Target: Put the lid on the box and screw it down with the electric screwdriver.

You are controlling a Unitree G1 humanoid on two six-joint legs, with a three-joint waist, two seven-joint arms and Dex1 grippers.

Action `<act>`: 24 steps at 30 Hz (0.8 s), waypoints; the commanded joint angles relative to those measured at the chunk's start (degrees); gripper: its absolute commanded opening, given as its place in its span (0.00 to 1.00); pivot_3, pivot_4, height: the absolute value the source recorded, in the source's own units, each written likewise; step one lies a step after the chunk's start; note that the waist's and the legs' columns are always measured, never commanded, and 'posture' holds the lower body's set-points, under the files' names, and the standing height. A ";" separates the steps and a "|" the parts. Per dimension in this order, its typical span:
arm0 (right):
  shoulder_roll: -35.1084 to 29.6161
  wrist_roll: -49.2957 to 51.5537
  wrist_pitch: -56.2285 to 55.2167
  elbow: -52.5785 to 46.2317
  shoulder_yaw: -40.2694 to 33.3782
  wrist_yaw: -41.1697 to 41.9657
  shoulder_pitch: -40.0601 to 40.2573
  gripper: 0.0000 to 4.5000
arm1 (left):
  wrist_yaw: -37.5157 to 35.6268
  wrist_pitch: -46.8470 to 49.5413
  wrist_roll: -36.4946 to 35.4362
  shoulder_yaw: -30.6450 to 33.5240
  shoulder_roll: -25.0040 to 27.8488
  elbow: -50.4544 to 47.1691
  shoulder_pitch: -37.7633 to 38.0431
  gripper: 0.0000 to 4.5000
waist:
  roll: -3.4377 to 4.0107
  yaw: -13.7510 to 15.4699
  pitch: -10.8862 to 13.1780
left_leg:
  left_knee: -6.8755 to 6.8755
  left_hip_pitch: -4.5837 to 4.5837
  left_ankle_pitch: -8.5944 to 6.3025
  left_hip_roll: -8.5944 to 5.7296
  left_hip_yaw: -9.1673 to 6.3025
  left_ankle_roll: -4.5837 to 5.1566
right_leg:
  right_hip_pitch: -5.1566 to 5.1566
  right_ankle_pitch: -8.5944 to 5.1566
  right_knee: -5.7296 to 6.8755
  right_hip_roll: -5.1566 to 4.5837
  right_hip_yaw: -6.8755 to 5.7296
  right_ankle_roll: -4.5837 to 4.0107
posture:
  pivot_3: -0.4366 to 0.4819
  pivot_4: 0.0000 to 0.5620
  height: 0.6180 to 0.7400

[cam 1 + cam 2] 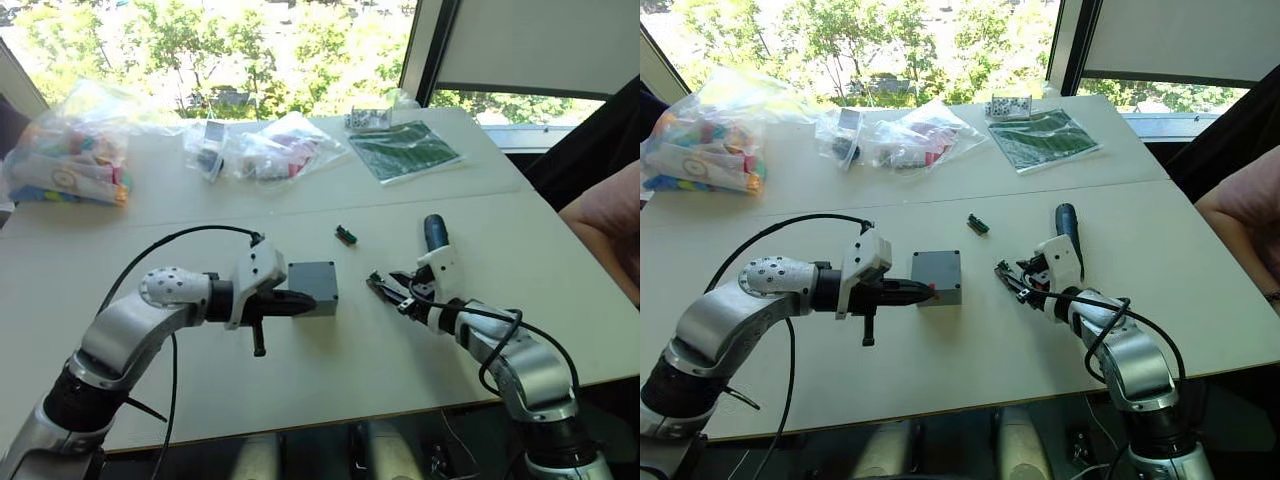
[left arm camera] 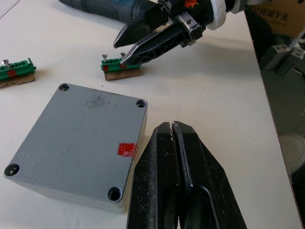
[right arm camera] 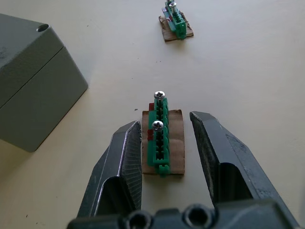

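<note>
The lid (image 2: 78,143) sits on the box (image 1: 313,286) in the middle of the table (image 1: 330,375). The left gripper (image 2: 170,128), fingers closed together, rests beside its red mark (image 2: 127,149). The right gripper (image 3: 164,138) is open around a green screw holder (image 3: 158,139). The electric screwdriver (image 1: 435,232) lies just behind it.

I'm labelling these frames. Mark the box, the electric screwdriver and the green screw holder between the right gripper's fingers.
box (image 2: 81,143), left wrist view, middle of its lidded top.
electric screwdriver (image 1: 1068,225), right eye view, dark handle.
green screw holder (image 3: 158,138), right wrist view, middle of the green strip.
</note>
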 commanded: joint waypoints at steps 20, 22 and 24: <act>0.20 2.80 0.76 -5.83 -3.03 -0.82 -0.11 0.01 | -0.74 -1.98 1.30 3.74 2.09 1.76 0.31 0.00 | 0.01 -0.02 0.00 | -0.01 0.00 0.00 0.03 0.00 0.00 | -0.03 0.00 0.00 0.03 0.00 0.00 | 0.48 0.27 1.00; -0.13 3.53 1.61 -7.24 -3.87 -0.77 0.20 0.01 | -0.57 -1.84 0.72 4.96 2.20 2.33 0.39 0.00 | 0.01 -0.04 0.01 | -0.01 -0.01 0.00 0.02 0.00 0.00 | -0.03 -0.01 0.00 0.03 0.00 0.01 | 0.48 0.27 1.00; -2.08 5.07 2.49 -10.10 -5.52 0.82 0.20 0.01 | 0.48 -0.42 -1.04 8.22 1.92 3.06 0.18 0.00 | 0.03 0.00 0.02 | -0.01 -0.02 0.00 0.03 -0.01 0.00 | -0.04 -0.01 0.00 0.03 0.00 0.01 | 0.48 0.27 1.00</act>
